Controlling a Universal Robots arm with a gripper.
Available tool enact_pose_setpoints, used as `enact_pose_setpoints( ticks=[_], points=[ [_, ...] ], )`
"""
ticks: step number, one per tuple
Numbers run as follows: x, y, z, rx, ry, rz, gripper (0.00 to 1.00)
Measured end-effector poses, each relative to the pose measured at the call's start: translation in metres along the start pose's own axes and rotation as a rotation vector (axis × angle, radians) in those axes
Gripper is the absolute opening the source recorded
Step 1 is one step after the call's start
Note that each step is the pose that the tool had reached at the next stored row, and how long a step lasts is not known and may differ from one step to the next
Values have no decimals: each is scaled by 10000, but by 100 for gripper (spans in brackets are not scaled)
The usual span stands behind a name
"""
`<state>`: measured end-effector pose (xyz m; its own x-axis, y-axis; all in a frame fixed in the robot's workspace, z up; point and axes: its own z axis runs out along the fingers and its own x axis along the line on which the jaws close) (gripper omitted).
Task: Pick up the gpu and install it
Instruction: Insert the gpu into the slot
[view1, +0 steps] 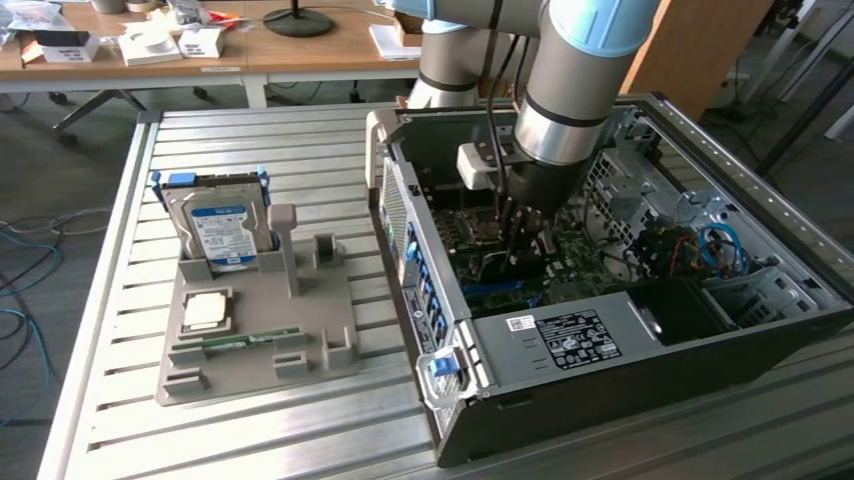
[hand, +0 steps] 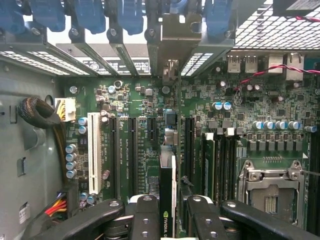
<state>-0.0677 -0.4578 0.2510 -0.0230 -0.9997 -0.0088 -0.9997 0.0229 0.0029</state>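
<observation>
The computer case (view1: 601, 340) lies open on the surface (view1: 267, 420), and to the exterior view's left of the case sits a holder tray (view1: 254, 330). A hard drive (view1: 220, 225) stands upright in the tray. Inside the case, the gripper (hand: 167, 212) holds the gpu (hand: 167, 200) edge-on over the motherboard (hand: 145, 140).

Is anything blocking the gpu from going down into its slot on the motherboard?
Nothing visible does. The gripper holds the gpu edge-on over the motherboard, its bracket end lined up with the rear slot opening. The slot itself lies hidden beneath the card.
</observation>
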Motion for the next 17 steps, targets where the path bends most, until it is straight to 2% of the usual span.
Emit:
enact_pose_setpoints(
  ticks=[17],
  points=[
    [0,0,26,-1,1,-46,26]
  ],
)
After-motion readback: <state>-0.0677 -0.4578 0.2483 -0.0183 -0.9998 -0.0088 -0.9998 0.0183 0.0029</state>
